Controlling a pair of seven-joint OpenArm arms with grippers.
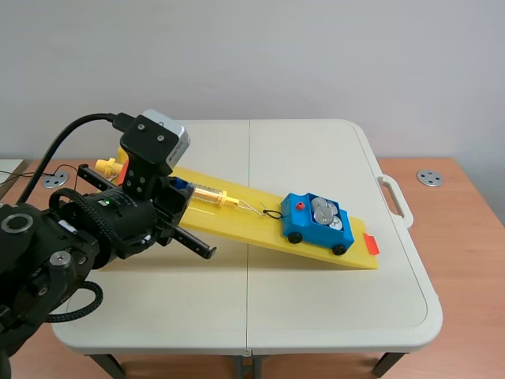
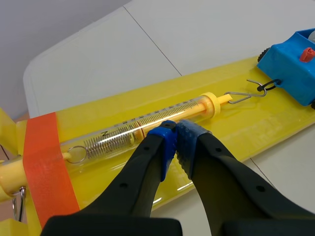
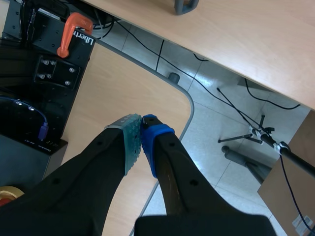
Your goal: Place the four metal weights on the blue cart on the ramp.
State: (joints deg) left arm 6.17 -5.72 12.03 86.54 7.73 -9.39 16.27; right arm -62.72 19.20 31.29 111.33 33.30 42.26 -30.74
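A blue cart (image 1: 314,223) stands low on the yellow ramp (image 1: 237,225), with several round metal weights (image 1: 326,212) lying in its bed. The cart (image 2: 294,67) is hooked by a wire to a clear spring scale (image 2: 147,125) that lies along the ramp (image 2: 256,128). My left gripper (image 2: 175,132) is shut on nothing, its pads just above the scale's tube, near the ramp's upper end (image 1: 177,207). My right gripper (image 3: 141,129) is shut and holds nothing, over the wooden desk top beside my base; the scene view does not show it.
Orange tape (image 2: 47,162) binds the scale's upper end to the ramp, by a yellow stand (image 1: 110,166). An orange tape mark (image 1: 371,244) sits at the ramp's foot. The white folding table (image 1: 316,308) has a handle (image 1: 397,199) at its right edge.
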